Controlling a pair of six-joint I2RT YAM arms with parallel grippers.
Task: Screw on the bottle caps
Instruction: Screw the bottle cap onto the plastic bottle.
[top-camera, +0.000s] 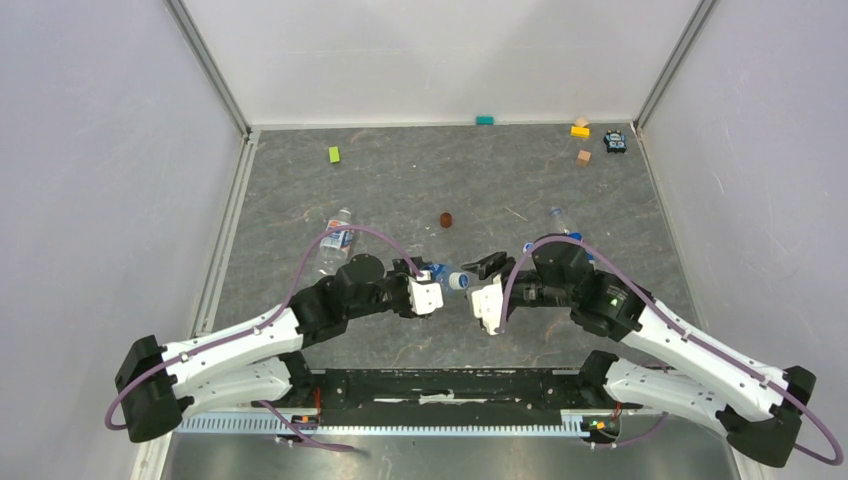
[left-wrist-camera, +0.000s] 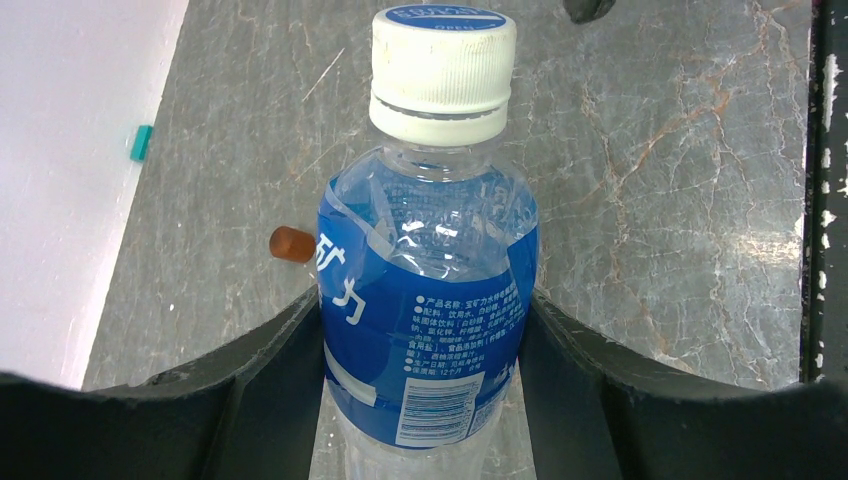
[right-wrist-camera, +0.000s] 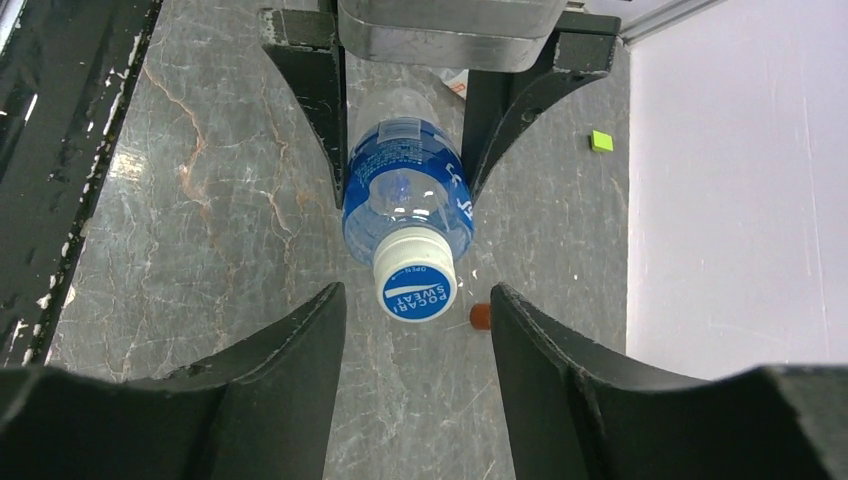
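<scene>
The bottle (left-wrist-camera: 430, 190) is clear, with a blue label (left-wrist-camera: 440, 300) and white writing. Its cap (left-wrist-camera: 443, 75) is white with a blue top. The table (top-camera: 400, 190) is grey with thin pale and brown lines. There is a green block (top-camera: 334, 154), a teal block (top-camera: 484, 120), a yellow block (top-camera: 580, 130) and a tan block (top-camera: 583, 157). The small cylinder is red-brown. The arms (top-camera: 240, 345) are white and black

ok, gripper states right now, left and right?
Left gripper: closed on the bottle.
Right gripper: open, fingers either side of the cap, not touching it.
</scene>
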